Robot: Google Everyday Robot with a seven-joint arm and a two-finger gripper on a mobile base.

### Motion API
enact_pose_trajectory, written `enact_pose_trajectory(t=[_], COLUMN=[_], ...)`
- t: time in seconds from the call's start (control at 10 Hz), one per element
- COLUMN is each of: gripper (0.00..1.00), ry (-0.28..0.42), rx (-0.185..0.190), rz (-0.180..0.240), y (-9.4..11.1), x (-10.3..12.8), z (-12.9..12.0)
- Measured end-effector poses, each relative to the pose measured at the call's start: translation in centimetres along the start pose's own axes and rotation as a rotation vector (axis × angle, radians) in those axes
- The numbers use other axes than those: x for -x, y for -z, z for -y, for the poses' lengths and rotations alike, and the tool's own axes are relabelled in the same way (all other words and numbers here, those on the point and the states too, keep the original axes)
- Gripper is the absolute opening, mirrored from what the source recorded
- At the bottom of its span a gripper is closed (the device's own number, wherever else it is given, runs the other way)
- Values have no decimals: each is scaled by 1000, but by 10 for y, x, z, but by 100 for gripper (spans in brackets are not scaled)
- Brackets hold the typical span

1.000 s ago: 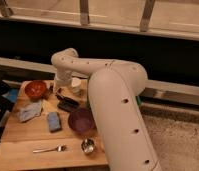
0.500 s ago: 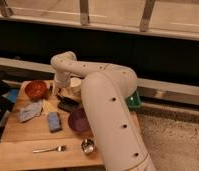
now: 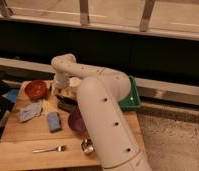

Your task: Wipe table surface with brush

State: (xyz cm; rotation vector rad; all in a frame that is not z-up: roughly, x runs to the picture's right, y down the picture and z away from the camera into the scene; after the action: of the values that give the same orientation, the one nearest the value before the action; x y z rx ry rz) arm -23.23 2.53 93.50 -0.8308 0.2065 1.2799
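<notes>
On the tabletop (image 3: 23,140), a fork (image 3: 49,148) and a metal cup (image 3: 87,146) lie nearest, then a purple bowl (image 3: 74,121) and a blue-grey pad (image 3: 53,121). Farther back the gripper (image 3: 59,93) hangs with fingers spread, just beside a red bowl (image 3: 36,89). The brush cannot be told from the dark shapes beneath it. The arm (image 3: 100,110) has swung left, uncovering a green tray (image 3: 132,97).
</notes>
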Motion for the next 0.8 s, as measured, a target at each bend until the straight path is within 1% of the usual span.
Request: enact_pose_trajectory(t=[0.4, 0.5, 0.6, 0.7, 0.8], gripper=[65, 63, 56, 44, 34], ry=[9, 2, -2, 0, 1], rx=[35, 38, 33, 31, 31], rz=[-33, -37, -39, -39, -39], y=[-26, -29, -31, -30, -29], x=[-2, -2, -2, -2, -2], z=[-4, -3, 0, 0, 0])
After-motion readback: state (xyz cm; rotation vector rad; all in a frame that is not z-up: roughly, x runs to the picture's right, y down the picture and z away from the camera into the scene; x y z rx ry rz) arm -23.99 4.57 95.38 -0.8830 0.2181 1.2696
